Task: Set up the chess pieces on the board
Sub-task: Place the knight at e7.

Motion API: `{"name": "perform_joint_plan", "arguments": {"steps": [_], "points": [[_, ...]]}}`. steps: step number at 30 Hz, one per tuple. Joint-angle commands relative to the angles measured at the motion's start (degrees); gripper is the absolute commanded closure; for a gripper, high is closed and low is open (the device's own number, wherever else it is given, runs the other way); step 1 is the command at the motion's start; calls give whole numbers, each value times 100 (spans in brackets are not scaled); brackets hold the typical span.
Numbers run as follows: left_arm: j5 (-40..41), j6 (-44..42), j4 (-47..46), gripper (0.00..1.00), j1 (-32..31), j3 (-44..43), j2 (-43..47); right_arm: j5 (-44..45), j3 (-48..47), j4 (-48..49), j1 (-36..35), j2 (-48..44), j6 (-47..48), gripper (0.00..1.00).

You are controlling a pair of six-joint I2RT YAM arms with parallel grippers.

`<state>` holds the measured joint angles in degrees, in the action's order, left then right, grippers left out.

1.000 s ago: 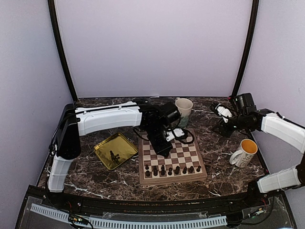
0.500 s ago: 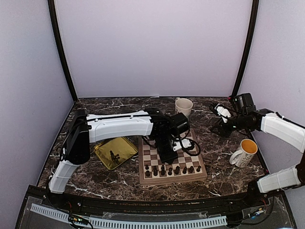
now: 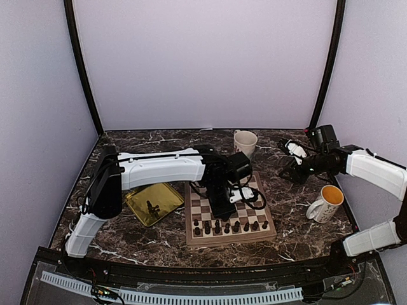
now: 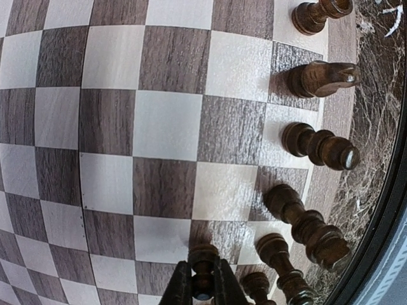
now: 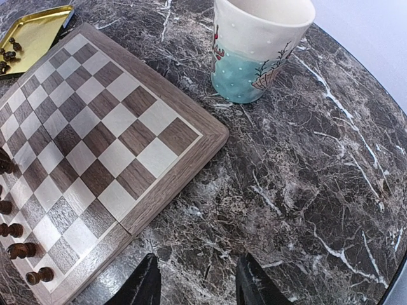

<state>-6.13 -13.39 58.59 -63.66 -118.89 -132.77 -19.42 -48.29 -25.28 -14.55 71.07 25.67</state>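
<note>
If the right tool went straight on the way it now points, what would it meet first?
Probably the bare marble table, just beside the corner of the board and short of the mug; depth is hard to judge.

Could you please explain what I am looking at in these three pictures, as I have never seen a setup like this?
These are two robot arms bolted to a marble table. The wide picture comes from a fixed camera above and behind them. The other two come from a small camera on each wrist, looking past that arm's own fingers. On the table are a chessboard, a gold tray holding a few pieces, a mug at the back and a mug on the right. A row of dark pieces stands along the board's near edge. The left gripper is shut on one small piece over the board, next to that row. The right gripper is open and empty, over bare table beside the board.
</note>
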Motion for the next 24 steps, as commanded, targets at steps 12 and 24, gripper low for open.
{"name": "perform_joint_plan", "arguments": {"steps": [12, 24], "points": [[-171, -102, 212, 90, -59, -6, -89, -124, 7, 82, 22, 39, 45, 59], [-248, -80, 241, 86, -102, -19, -126, -149, 11, 67, 28, 65, 61, 59]]}}
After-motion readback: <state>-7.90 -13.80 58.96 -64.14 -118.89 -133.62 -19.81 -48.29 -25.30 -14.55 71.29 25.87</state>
